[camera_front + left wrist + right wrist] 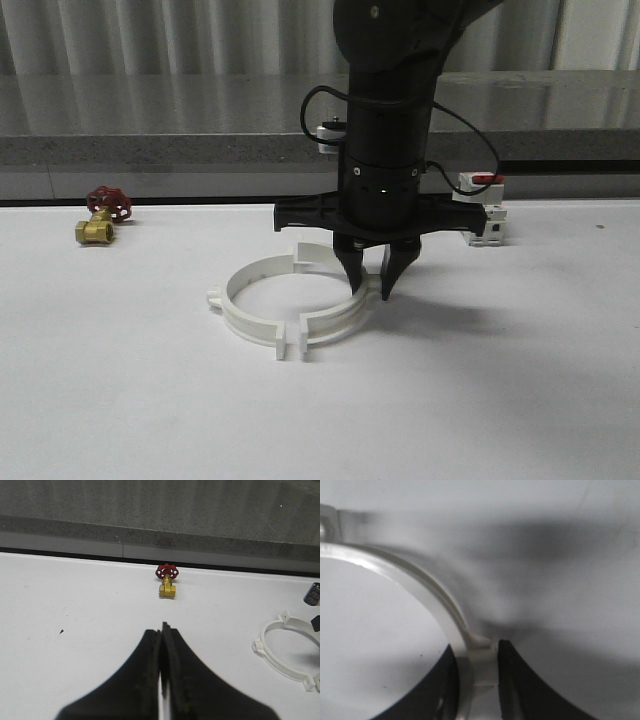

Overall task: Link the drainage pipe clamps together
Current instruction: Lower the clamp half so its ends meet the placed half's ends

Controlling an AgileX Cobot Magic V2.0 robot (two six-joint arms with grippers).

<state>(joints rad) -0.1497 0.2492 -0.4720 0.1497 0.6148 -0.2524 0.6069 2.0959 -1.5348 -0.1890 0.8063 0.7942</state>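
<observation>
Two white half-ring drainage pipe clamps lie on the table as one wide ring: a left half (pixel 238 300) and a right half (pixel 338 318). Their front tabs (pixel 293 348) stand side by side with a thin gap between them. My right gripper (pixel 368 288) comes straight down on the ring's right side. In the right wrist view my right gripper (pixel 477 647) is shut on the band of the right half (pixel 420 587), one finger inside the ring and one outside. My left gripper (pixel 162 630) is shut with nothing in it, over bare table, left of the ring (pixel 280 652).
A brass valve with a red handwheel (pixel 100 218) (pixel 167 582) lies at the back left. A white block with a red top (pixel 482 215) stands at the back right, behind the right arm. A grey ledge (pixel 150 150) runs along the table's far edge.
</observation>
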